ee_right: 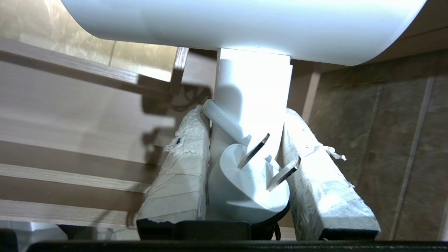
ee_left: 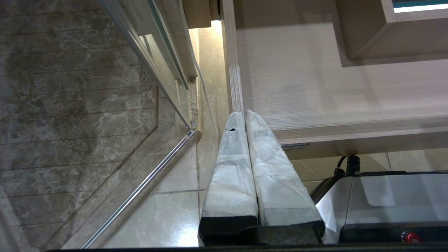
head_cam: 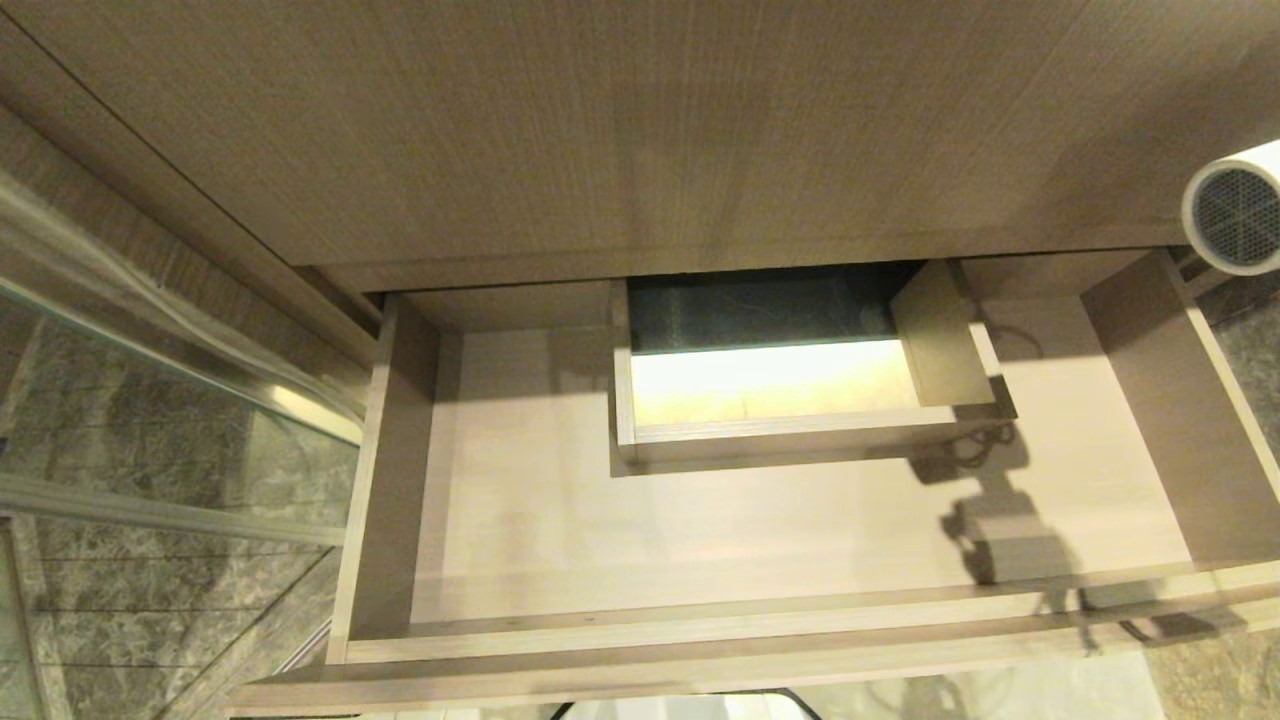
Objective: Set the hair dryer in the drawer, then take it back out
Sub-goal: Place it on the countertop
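At the right edge of the head view, the hair dryer (head_cam: pixel 1238 205) hangs above the far right corner of the open drawer (head_cam: pixel 700 540), whose floor lies bare. The right gripper (ee_right: pixel 245 140) is clamped on its handle, with the plug (ee_right: pixel 250 182) lodged between the fingers. The left gripper (ee_left: pixel 245 117) is closed on nothing beside the drawer's left wall. Whether the dryer is going in or coming out cannot be told.

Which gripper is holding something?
The right gripper: its fingers clamp the hair dryer by the handle. The left gripper is shut on nothing beside the drawer.
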Robot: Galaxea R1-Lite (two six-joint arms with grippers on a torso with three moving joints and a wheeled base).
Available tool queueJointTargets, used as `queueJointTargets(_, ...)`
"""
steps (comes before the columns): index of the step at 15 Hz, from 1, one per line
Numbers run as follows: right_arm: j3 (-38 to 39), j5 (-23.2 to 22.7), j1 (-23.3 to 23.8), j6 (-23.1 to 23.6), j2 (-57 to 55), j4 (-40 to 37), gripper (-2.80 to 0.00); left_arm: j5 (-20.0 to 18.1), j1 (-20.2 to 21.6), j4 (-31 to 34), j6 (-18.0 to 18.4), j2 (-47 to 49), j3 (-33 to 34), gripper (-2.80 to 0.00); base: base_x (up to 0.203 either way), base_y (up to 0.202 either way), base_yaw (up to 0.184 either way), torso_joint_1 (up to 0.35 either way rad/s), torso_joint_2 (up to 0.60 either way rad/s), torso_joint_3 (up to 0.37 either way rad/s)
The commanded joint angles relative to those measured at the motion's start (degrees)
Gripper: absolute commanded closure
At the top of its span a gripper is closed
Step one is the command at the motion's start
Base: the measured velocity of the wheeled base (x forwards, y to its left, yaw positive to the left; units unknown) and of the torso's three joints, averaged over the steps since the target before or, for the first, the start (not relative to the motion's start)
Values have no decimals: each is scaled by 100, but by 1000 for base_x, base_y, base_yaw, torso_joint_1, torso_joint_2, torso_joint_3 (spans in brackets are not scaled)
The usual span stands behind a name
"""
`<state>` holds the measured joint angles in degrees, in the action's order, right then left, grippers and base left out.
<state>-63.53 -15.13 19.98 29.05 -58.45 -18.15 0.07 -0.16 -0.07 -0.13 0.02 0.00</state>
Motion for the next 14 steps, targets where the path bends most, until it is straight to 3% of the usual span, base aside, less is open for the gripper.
queueJointTargets(1,91,-20,5,9,589,42,0,1,-2,-1,-4,-2,9,0,0,0,0,38,-50,-24)
queueJointTargets(4,321,-25,6,13,940,390,0,1,-2,-1,-4,-2,0,0,0,0,0,210,-378,-158)
queueJointTargets(11,414,-18,15,22,1249,424,0,1,-2,-1,4,-2,1,0,0,0,0,161,-477,-210)
queueJointTargets(14,473,-16,32,22,1370,428,0,1,-2,-1,-4,-2,0,0,0,0,0,448,-491,-236)
